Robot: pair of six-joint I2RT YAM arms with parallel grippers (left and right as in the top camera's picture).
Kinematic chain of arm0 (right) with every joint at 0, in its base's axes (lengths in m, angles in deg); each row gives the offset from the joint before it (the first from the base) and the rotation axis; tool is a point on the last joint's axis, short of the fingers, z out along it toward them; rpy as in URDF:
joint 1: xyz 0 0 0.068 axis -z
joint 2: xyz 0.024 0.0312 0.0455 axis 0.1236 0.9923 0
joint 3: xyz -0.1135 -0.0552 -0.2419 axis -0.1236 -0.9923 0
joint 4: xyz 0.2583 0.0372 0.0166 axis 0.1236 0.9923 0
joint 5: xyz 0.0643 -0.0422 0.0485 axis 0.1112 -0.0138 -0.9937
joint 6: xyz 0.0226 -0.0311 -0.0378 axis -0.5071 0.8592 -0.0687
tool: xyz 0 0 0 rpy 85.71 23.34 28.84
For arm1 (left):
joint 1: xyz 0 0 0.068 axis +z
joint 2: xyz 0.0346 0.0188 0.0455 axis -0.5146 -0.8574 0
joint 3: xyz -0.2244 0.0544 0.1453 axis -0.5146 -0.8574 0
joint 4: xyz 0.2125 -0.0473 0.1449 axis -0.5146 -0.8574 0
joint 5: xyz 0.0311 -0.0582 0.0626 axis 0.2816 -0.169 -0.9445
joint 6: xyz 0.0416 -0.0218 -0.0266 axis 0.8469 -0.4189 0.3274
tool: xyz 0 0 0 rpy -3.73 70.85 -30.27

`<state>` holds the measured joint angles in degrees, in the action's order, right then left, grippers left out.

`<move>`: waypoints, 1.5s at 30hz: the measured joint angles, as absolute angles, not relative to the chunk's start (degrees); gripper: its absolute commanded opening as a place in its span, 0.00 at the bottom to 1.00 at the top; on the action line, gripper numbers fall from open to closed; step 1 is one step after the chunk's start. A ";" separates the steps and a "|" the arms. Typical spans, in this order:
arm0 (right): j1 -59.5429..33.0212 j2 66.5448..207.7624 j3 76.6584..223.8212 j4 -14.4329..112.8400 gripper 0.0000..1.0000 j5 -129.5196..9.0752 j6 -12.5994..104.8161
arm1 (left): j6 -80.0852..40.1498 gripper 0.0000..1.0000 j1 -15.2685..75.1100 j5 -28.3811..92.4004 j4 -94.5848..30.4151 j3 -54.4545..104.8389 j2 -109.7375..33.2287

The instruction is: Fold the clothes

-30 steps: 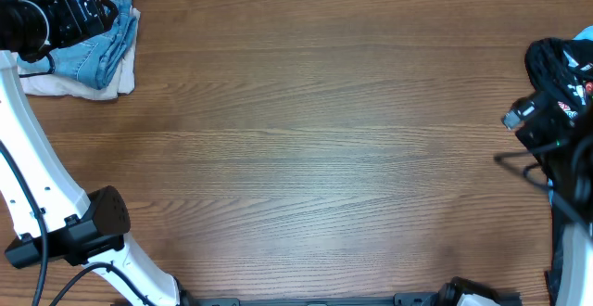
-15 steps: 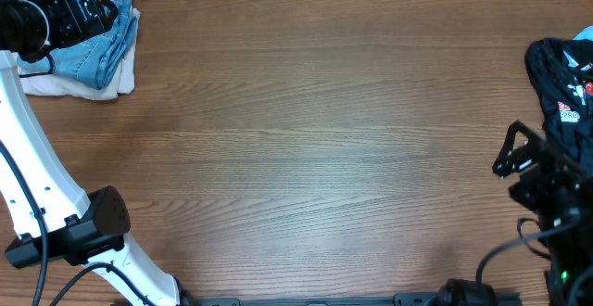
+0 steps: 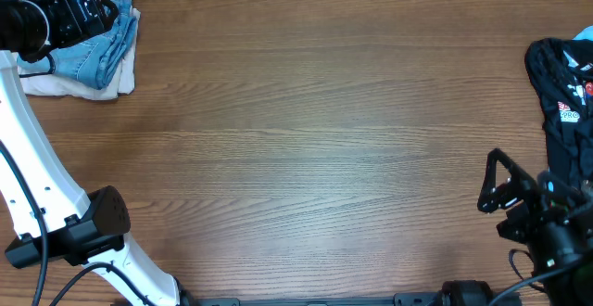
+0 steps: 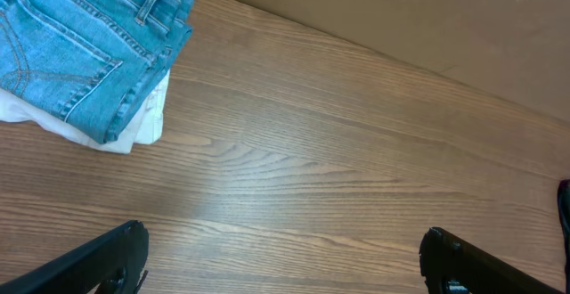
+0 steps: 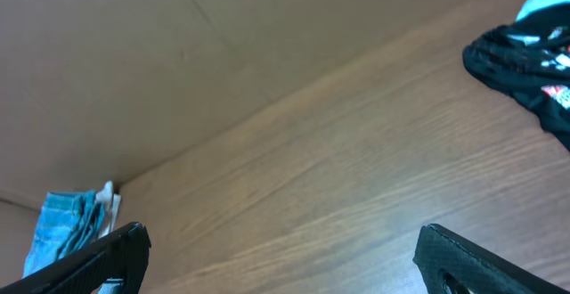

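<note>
Denim, light blue: one pair of jeans (image 3: 93,51), folded into a compact bundle and lying on top of a cream-white folded garment (image 3: 85,85) at the far left corner of the counter (image 3: 306,139). The position of both has not changed over the last second. Left end effector (image 4: 285,272): spread wide and holding nothing. In the overhead view it has stayed hanging above the left edge of the jeans, and its own camera shows the stitched pocket and waistband off to the upper left. Right end effector (image 3: 505,195): this is the one item that has changed. A second ago it stood beside the black printed garment (image 3: 561,83) at the right edge, and it has since drawn back toward the near right corner, clear of that garment. Its wrist view shows both fingers far apart with nothing between them, so we record it as wide and empty. Assessment: with the jeans already bundled and stacked and neither arm gripping cloth, we judge the fold of this garment finished. The right arm's retreat reads as a return to rest, not a new reach.
</note>
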<state>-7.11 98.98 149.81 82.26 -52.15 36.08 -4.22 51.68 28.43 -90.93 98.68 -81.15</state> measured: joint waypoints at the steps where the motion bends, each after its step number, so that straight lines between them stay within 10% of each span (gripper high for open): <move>1: -7.15 98.70 149.81 82.85 1.00 -52.12 36.05 | -4.22 1.00 51.68 28.43 -90.93 98.68 -81.15; 13: -8.05 89.54 148.00 85.30 1.00 -50.29 36.80 | -4.20 1.00 51.68 28.43 -90.93 98.68 -81.15; 45: -12.11 67.24 84.55 17.81 1.00 -53.37 58.04 | -4.07 1.00 51.68 28.45 -90.93 98.68 -81.15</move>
<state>-12.11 67.24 84.55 17.81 -53.37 58.04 -4.07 51.68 28.45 -90.93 98.68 -81.15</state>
